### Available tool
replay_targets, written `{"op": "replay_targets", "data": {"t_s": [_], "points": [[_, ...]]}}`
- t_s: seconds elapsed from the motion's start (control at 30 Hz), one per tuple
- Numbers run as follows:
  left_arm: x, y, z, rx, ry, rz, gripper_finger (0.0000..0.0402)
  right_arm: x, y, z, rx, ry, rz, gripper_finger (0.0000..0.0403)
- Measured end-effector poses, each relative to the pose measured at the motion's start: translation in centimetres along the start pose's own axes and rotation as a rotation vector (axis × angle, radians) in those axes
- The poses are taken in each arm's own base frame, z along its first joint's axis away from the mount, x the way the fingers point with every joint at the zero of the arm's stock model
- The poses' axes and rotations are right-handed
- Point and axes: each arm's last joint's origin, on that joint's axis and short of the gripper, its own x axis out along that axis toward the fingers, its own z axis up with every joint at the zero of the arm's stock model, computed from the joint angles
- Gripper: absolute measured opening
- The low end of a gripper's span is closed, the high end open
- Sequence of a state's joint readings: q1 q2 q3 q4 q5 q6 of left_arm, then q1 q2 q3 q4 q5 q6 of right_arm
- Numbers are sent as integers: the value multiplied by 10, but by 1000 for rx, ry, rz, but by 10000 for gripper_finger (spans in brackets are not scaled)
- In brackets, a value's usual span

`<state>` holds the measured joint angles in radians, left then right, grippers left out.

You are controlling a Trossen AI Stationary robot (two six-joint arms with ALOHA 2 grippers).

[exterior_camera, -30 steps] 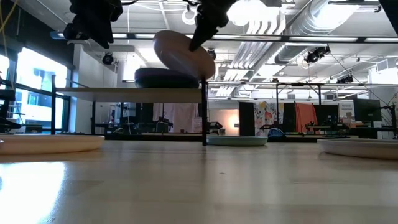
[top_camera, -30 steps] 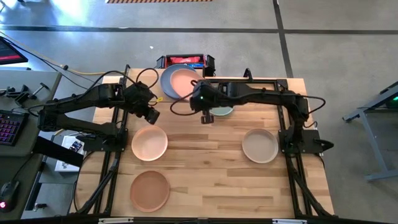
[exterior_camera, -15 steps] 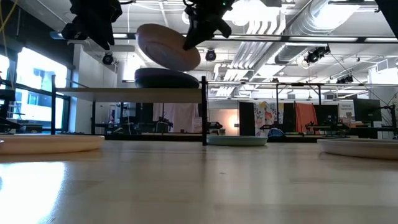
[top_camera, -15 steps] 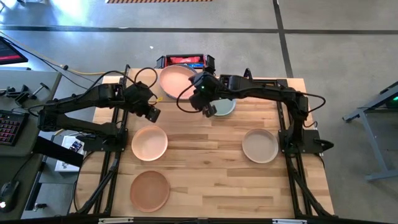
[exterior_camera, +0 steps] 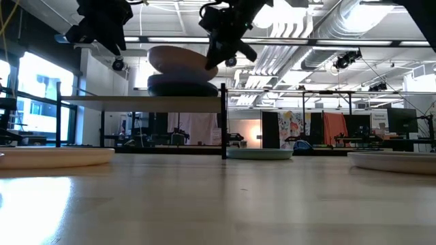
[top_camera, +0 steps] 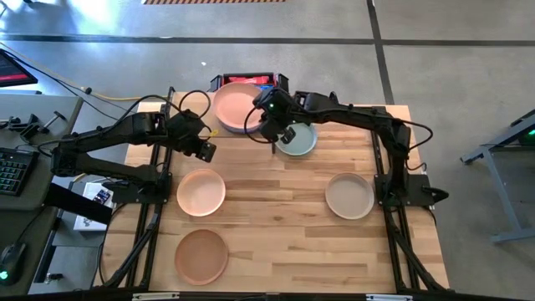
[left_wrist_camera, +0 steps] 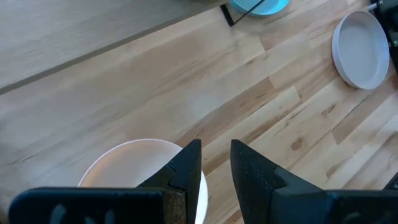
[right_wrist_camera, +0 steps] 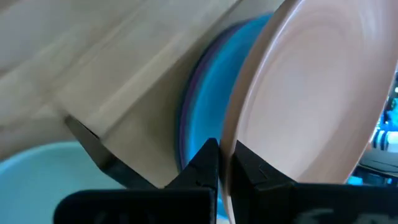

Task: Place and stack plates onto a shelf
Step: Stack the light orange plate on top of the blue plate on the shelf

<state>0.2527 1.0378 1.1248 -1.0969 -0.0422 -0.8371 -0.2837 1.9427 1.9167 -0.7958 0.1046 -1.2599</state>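
While the right claw [top_camera: 269, 125] pinches the salmon plate [top_camera: 236, 107] by its rim, it hangs — seemingly just above — the shelf's blue plate [right_wrist_camera: 208, 118].

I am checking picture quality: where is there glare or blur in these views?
Low view: bright glare from a window on the tabletop, and the near wood is blurred. Right wrist view: the salmon pink plate and shelf look soft. High view: even light.
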Motion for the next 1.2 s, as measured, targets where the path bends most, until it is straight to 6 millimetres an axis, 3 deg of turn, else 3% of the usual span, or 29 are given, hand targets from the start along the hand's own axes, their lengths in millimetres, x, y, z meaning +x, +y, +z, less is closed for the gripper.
{"op": "replay_targets", "data": {"t_s": [0.4, 0.77, 1.03, 1.2], "points": [[0, 0, 0, -27, -15, 14, 76, 2, -6, -20, 41, -18, 6, 0], [0, 0, 0, -27, -17, 14, 76, 2, -7, -20, 86, -73, 18, 0], [0, 0, 1, -27, -17, 14, 76, 24, 0, -22, 80, 6, 53, 0], [0, 0, 1, -26, -17, 15, 76, 25, -1, -22, 79, 23, 40, 0]]}}
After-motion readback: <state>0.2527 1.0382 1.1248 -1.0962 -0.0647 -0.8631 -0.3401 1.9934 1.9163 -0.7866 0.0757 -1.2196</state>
